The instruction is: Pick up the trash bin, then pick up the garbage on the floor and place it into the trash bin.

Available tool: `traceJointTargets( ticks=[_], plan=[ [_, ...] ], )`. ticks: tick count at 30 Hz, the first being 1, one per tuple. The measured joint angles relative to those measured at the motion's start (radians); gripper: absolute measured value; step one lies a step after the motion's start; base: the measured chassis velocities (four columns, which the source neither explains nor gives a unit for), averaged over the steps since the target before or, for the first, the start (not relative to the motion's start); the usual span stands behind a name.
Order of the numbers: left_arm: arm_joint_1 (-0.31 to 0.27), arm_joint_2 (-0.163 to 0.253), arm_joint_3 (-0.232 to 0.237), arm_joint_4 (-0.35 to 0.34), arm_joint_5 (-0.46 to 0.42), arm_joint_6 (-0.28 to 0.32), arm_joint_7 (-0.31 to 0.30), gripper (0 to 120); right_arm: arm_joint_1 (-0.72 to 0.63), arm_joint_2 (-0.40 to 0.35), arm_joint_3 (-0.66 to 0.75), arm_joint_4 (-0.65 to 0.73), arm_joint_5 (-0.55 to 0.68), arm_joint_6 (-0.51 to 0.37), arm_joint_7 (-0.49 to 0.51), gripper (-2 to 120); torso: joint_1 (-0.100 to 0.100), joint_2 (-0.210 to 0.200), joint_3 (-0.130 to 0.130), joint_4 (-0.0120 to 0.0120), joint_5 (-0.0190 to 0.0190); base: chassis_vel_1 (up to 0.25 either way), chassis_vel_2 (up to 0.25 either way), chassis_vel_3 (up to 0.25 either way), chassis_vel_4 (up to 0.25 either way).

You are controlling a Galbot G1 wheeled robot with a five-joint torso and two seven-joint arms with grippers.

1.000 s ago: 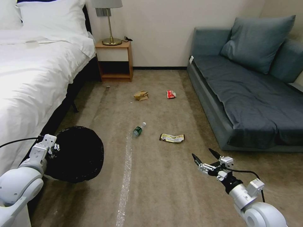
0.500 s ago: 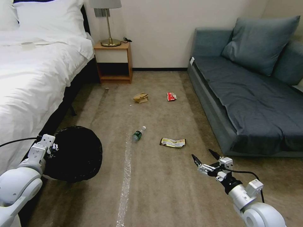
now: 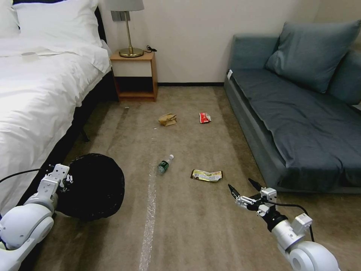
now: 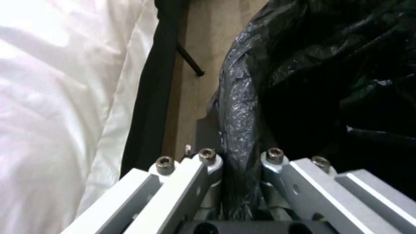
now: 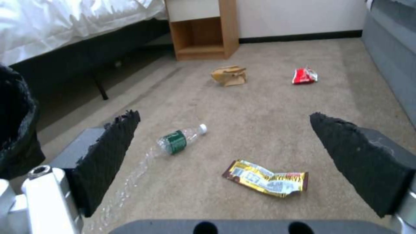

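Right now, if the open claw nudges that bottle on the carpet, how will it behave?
The bottle lies on its side, so it will probably roll rather than slide. It looks clear and mostly empty, so likely light and easy to knock away. Its smooth round body may slip between the right claw pads unless gripped squarely.

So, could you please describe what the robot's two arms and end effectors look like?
Both arms have rounded glossy white shells with silver metal wrist blocks and thin black cables. The left end effector has silver aluminium fingers with hex bolts. The right end effector has pointed fingers faced with ragged black foam pads.
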Motion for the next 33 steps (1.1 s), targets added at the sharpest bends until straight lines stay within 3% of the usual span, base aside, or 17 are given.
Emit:
traceJointTargets(
  ticks=[33],
  plan=[
    [-0.04,0.014,0.02,0.051,-0.003,-0.035,0.023,4,0.063,0.019,-0.038,-0.057,0.004,0.0,-0.006,100,0.0,0.0,0.0,0.0,-0.0002,-0.095,0.098,0.096,-0.094]
  ],
)
